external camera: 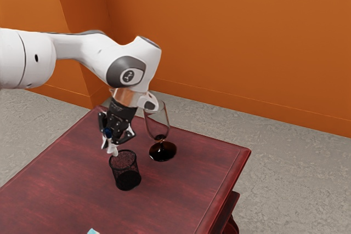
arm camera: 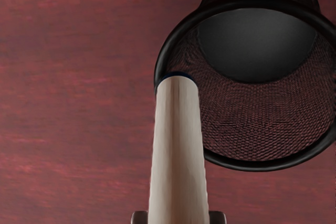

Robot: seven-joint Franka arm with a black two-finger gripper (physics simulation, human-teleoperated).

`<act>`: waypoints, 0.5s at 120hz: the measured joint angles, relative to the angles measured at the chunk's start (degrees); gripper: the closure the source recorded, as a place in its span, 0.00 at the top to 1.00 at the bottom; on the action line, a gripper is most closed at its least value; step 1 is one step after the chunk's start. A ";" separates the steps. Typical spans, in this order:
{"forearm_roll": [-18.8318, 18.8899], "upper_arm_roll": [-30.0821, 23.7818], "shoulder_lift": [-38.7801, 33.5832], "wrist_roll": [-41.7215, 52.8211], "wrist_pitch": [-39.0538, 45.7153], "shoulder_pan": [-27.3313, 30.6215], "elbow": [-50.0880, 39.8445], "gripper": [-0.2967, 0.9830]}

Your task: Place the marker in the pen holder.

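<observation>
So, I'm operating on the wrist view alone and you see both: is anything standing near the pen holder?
Observer: Yes, a stemmed glass, just to the exterior view's right of the pen holder.

Operator: Anything else out there?

Observer: A pale blue thing at the exterior view's lower edge; too little shows to name it.

Operator: And where does my arm come in?

Observer: The arm reaches in from the exterior view's left.

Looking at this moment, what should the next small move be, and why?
I'd probably ease the off-white marker with a dark blue end sideways toward the middle of the black mesh pen holder's opening before lowering. The fingers grip it, but in the wrist view it crosses the black rim at one side, so going straight down might catch there.
</observation>
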 joint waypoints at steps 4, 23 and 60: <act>-0.09 -0.04 0.28 -0.01 0.27 -0.04 -0.06 0.19; -0.45 -0.67 0.58 -0.09 1.08 -0.17 -0.08 0.19; -2.84 -0.85 0.05 -0.26 1.44 -0.52 -0.57 0.51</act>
